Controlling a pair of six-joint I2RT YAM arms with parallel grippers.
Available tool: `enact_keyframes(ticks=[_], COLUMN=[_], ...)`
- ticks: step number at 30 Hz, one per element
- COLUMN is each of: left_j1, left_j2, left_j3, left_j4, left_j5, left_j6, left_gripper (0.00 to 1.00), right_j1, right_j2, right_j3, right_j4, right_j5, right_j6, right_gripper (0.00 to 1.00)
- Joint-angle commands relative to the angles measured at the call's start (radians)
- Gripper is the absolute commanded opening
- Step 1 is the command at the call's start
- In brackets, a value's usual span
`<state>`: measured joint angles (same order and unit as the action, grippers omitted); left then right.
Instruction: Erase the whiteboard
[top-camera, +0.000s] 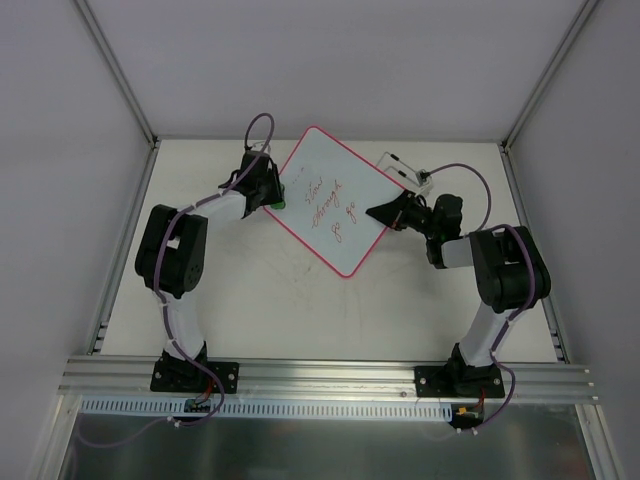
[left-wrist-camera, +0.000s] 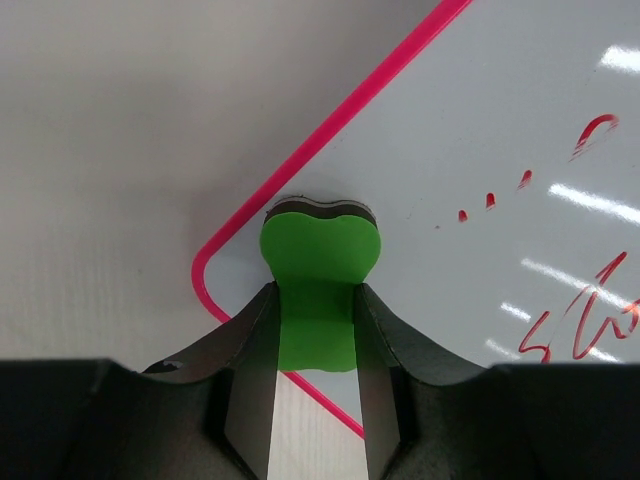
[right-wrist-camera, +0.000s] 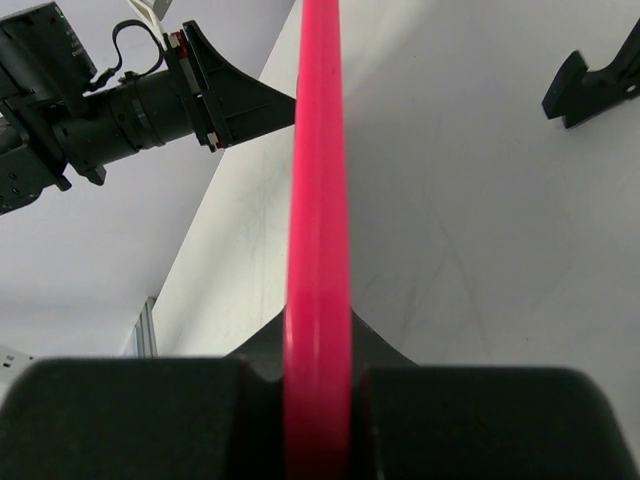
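The whiteboard (top-camera: 335, 200), white with a thin pink-red frame and red handwriting, lies turned like a diamond at the table's middle back. My left gripper (top-camera: 270, 192) is at its left corner, shut on the green bone-shaped eraser (left-wrist-camera: 318, 270), whose dark felt end rests on the board (left-wrist-camera: 480, 130) just inside the rounded corner. Red writing (left-wrist-camera: 585, 320) lies to the right of the eraser. My right gripper (top-camera: 385, 212) is shut on the board's right edge; the pink frame (right-wrist-camera: 318, 200) runs straight up between its jaws.
Thin metal wires with black sleeves stick out behind the board's right edge. A black foot (right-wrist-camera: 590, 85) shows on the board's underside. The left arm (right-wrist-camera: 90, 110) shows across the board. Grey enclosure walls stand around the table.
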<state>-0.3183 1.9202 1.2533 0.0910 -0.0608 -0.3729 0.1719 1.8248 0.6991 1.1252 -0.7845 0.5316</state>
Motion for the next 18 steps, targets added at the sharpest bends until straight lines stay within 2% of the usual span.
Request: enact_keyframes(ticks=[1,5,13,18], left_j1=[-0.008,-0.054,-0.097,-0.111], left_j2=[0.062,0.086,0.111,0.125], left_j3=[0.130,0.210,0.302,0.330], left_j4=[-0.002,-0.002,0.000,-0.002], left_j5=[0.113,0.183,0.311,0.291], left_j6=[0.038,0.121,0.170,0.163], left_gripper=[0.00,0.00,0.00,0.00], right_j1=[0.037,0.041,0.058,0.074], right_j2=[-0.082,-0.090,-0.082,-0.076], right_j3=[0.005,0.013,0.031,0.037], right_j4=[0.019,-0.002,-0.027,-0.027], right_j5=[-0.113,-0.122,-0.130,-0.127], right_j6=[-0.116,-0.128,-0.137,-0.131], right_gripper=[0.00,0.00,0.00,0.00])
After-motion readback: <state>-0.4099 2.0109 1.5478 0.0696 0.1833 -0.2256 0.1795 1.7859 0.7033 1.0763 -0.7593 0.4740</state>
